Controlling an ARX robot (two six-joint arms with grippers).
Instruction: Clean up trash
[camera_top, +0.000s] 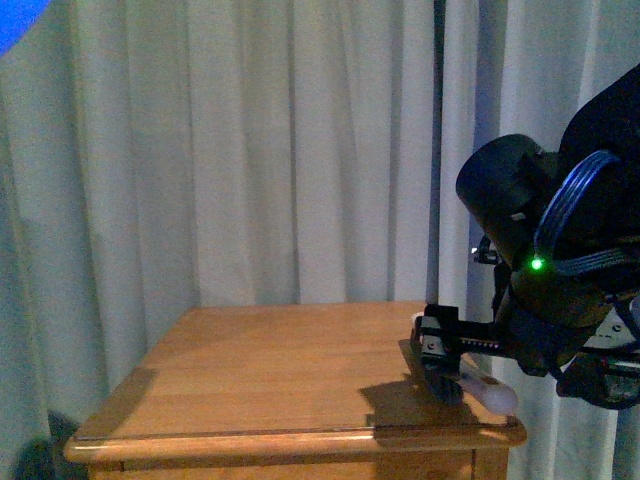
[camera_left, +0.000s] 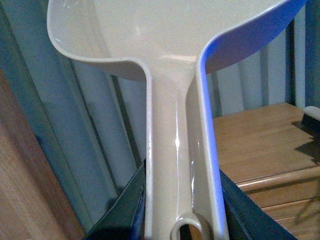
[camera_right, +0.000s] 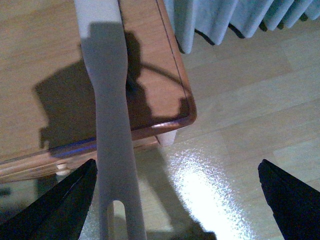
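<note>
Left claw (camera_left: 182, 210) is clamped tight on the beige dustpan (camera_left: 150, 35), gripping it by the stem. At the near right corner of the wooden table (camera_top: 250, 370) the brush (camera_top: 440, 380) sits with its handle (camera_right: 112, 125) poking off the edge. The right claw (camera_right: 176, 172) is spread wide around the handle, not squeezing it. The paper wad doesn't show in any view, so no idea which way it lies from either claw.
</note>
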